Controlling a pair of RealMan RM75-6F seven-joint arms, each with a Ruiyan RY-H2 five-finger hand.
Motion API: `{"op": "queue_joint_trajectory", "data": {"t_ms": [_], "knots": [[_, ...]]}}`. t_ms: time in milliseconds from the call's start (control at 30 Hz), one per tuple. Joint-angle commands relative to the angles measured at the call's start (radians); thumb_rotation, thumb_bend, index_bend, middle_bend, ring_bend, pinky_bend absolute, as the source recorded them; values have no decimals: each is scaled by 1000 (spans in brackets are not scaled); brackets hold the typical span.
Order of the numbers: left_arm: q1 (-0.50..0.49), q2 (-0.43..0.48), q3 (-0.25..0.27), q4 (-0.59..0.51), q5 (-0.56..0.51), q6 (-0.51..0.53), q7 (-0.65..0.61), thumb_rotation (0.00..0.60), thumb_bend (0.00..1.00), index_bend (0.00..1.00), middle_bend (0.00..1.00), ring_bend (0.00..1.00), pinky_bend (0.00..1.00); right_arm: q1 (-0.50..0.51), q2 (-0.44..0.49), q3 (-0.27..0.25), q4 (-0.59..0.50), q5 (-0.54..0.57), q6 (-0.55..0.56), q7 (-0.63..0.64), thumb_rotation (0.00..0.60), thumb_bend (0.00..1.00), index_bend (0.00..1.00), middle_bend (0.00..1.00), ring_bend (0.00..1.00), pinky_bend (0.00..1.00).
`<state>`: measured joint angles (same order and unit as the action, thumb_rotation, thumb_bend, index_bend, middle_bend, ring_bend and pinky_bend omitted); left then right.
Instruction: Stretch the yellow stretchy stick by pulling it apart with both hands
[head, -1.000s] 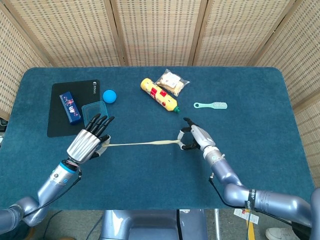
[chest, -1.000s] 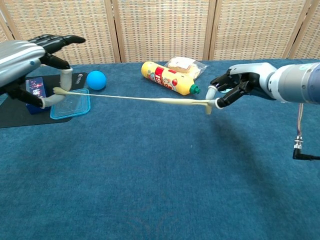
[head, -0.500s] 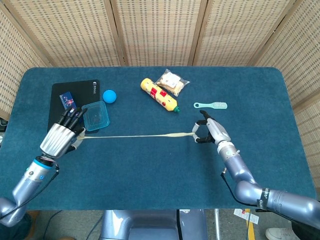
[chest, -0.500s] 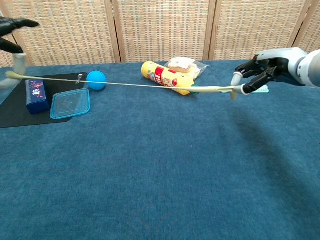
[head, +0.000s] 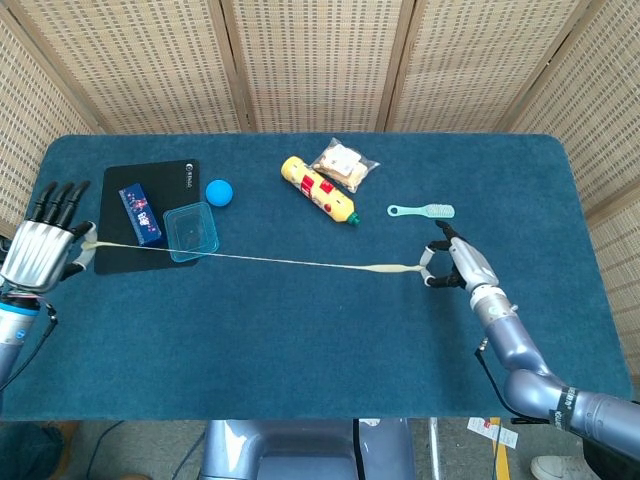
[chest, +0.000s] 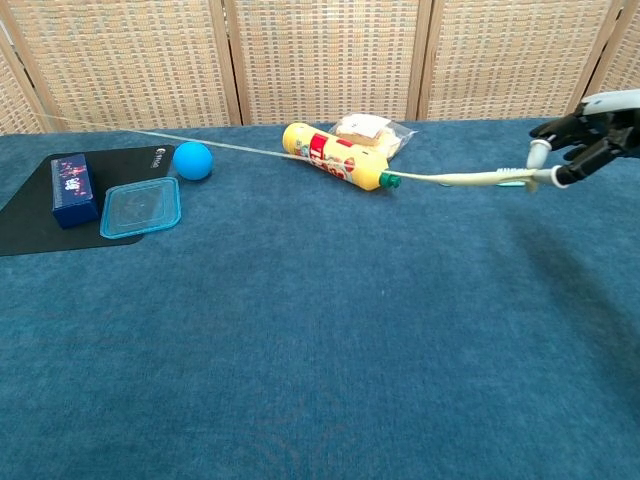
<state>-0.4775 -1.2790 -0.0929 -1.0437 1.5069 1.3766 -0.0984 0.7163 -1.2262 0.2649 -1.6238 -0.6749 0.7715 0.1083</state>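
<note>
Over the blue table (head: 300, 320) | stretchy stick (head: 260, 259) pulled thin and long, hanging between both hands | left hand (head: 40, 250) pinches one end | right hand (head: 458, 265) pinches the other, rest of its fingers loose

The left robot hand (head: 38, 252) is pulling farther out toward the left edge of the table (head: 300, 340) and is now passing out of the chest view, while the right robot hand (head: 458, 266) is drawing farther right. Between them the yellow stretchy stick (head: 270, 260) is getting longer and thinner, now crossing over the clear blue box (head: 191, 231).
</note>
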Motion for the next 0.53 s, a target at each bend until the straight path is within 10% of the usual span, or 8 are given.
{"op": "queue_joint_trajectory", "data": {"t_ms": [33, 533], "knots": [[-3, 4, -23, 49, -35, -34, -39, 600, 648, 886, 0, 0, 0, -30, 28, -7, -4, -34, -7, 29, 600, 553, 781, 35, 0, 0], [-1, 15, -60, 158, -112, -120, -113, 600, 649, 886, 0, 0, 0, -148, 131, -17, 12, -196, -59, 185, 600, 552, 782, 36, 0, 0]]}}
